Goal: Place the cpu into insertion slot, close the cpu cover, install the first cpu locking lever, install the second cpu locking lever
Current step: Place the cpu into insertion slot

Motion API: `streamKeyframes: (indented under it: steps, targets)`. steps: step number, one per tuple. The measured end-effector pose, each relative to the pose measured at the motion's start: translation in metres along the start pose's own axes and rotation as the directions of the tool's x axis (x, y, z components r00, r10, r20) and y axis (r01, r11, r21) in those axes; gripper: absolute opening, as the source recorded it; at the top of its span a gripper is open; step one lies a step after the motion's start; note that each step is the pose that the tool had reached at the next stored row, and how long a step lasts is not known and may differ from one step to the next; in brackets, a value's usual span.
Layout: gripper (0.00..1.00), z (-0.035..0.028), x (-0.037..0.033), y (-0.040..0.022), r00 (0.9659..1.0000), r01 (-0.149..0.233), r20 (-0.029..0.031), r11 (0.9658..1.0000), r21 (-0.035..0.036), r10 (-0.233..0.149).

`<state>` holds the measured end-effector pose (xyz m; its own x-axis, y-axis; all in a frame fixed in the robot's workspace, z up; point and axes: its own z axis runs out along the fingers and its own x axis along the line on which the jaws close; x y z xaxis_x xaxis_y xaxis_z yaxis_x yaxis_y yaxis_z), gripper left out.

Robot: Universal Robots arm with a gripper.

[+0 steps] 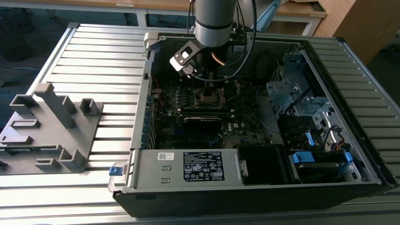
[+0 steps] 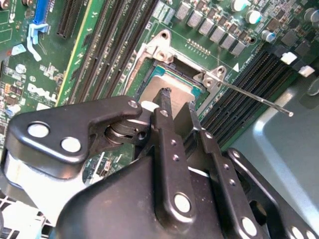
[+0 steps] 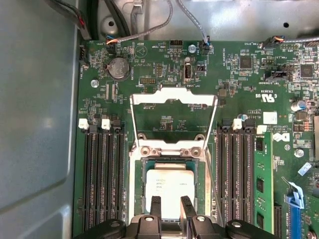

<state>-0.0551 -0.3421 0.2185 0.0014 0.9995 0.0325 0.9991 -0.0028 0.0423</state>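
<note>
The cpu [image 3: 169,185] lies flat in the insertion slot [image 3: 138,184], its pale metal face up; the second wrist view shows the cpu [image 2: 167,82] too. My gripper [image 3: 171,201] hovers right over it, fingers [image 3: 156,204] a narrow gap apart with nothing between them. In the second wrist view the gripper [image 2: 179,102] tips sit just above the chip's edge. The cpu cover [image 3: 172,95] stands flipped open beyond the socket. A thin locking lever [image 2: 259,99] sticks out unlatched beside the socket. In the exterior view my arm [image 1: 216,23] reaches down over the slot [image 1: 209,97].
Long black memory slots [image 3: 102,174] flank the socket on both sides. The open computer case holds a labelled power-supply box [image 1: 187,166] at the front and a drive cage [image 1: 300,93] at the exterior view's right. A grey fixture [image 1: 50,126] stands on the table at the exterior view's left.
</note>
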Motion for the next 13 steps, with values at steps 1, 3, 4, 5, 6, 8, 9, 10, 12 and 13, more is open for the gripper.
streamKeyframes:
  steps: [1, 3, 4, 5, 6, 8, 9, 10, 12, 13]
  targets:
    - [0.29, 0.0, 0.0, 0.0, 1.0, 0.0, 0.0001, 1.0, 0.0004, 0.0]
    - [0.29, 0.0, 0.0, 0.0004, 1.0, 0.0, -0.0001, 1.0, 0.0004, 0.0]
    - [0.29, 0.0001, 0.0, 0.0004, 1.0, 0.0, -0.0001, 1.0, 0.0004, 0.0]
    - [0.29, 0.0001, 0.0, 0.0004, 1.0, 0.0, -0.0001, 1.0, 0.0004, 0.0]
    - [0.29, 0.0, 0.0, 0.0005, 1.0, 0.0, 0.0, 1.0, 0.0005, 0.0]
    - [0.29, 0.0, 0.0, 0.0005, 1.0, 0.0, 0.0, 1.0, 0.0005, 0.0]
    - [0.29, 0.0, 0.0, 0.0005, 1.0, 0.0, 0.0, 1.0, 0.0005, 0.0]
    - [0.29, 0.0, 0.0, 0.0006, 1.0, 0.0, 0.0, 1.0, 0.0005, 0.0]
    - [0.29, 0.0, 0.0, 0.0006, 1.0, 0.0, 0.0, 1.0, 0.0005, 0.0]
    - [0.29, 0.0, 0.0, 0.0006, 1.0, 0.0, 0.0, 1.0, 0.0005, 0.0]
